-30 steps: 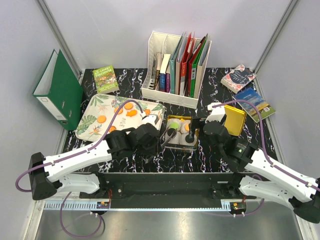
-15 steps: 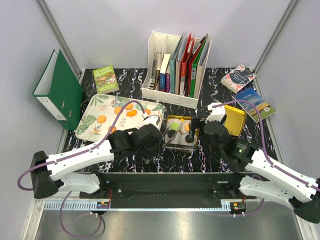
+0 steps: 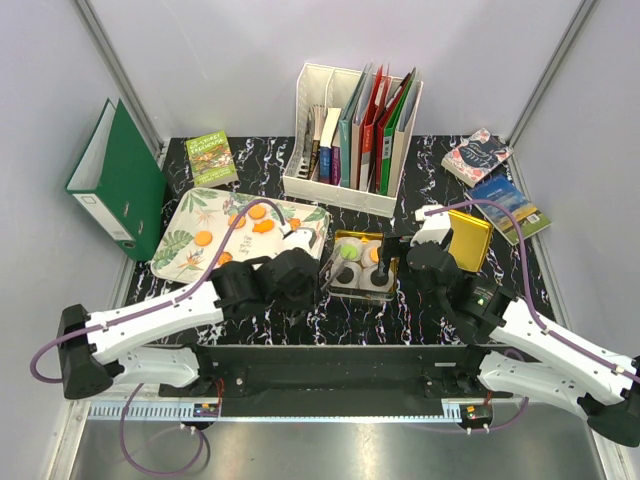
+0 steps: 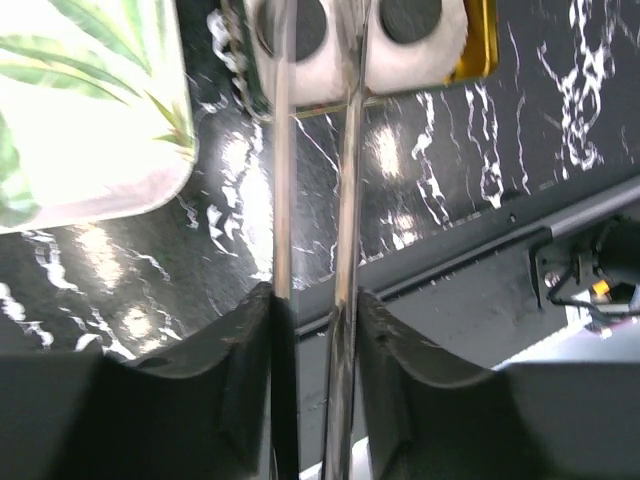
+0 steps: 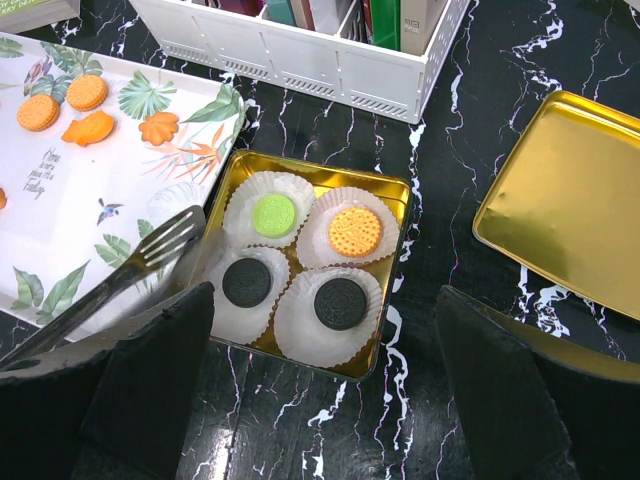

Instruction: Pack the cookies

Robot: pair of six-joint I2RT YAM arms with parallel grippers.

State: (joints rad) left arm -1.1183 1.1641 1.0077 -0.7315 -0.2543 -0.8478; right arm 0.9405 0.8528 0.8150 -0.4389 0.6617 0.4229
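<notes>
A gold tin holds four white paper cups with a green cookie, an orange cookie and two black cookies. Several orange cookies lie on the leaf-patterned tray. My left gripper is shut on metal tongs. The tongs' empty tips sit just left of the tin. In the left wrist view the gripper clamps the two tong arms, with the black cookies beyond. My right gripper is open and empty above the tin's right side.
The gold lid lies right of the tin. A white file organiser with folders stands behind. A green binder leans at the left wall. Books lie at the back left and back right.
My left gripper reached right with the tongs over the tin, then drew back left, having set a black cookie down in the tin's near-left cup. The right arm has not moved.
</notes>
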